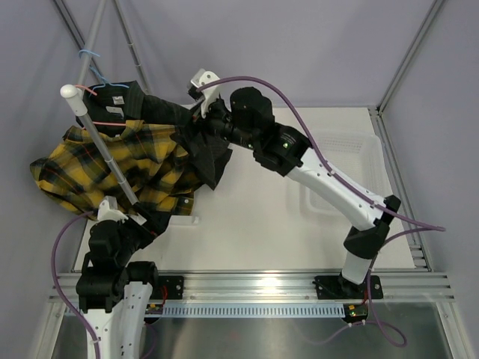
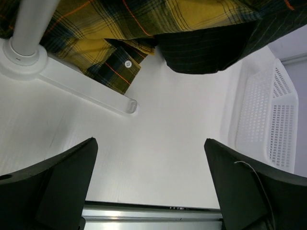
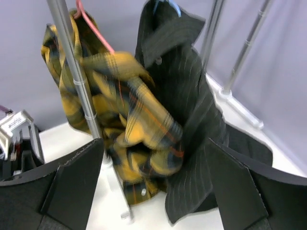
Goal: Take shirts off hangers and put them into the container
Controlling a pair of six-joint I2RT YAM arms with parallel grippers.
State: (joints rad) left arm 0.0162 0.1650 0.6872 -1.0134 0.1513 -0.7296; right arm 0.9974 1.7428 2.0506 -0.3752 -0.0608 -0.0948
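Above the counter (image 1: 247, 239), in the overhead view, the yellow plaid shirt (image 1: 97, 168) and the black shirt (image 1: 196, 153) both hang at the rail pole (image 1: 105, 149). The plaid is draped around the pole and the black is just to its right. The container (image 1: 374, 149) sits well to the right of the pole, with no cloth in it. My right claw (image 1: 196, 120) reaches in at the black shirt, and my left claw (image 1: 150, 218) waits near the pole's foot.

In my left wrist view, that claw is spread wide and grasps nothing. Both hems dangle above it, beside the pole's base.

In my right wrist view, that claw is also released, with the black shirt's front between its fingers (image 3: 76, 182) but not pinched. The pink hanger (image 3: 96, 31) and the light blue hanger (image 3: 165, 5) show at the collars.

I judge this as the reach for the first shirt. Next I need to clench on the black cloth near the collar, then draw it off its hanger without dragging the plaid along.
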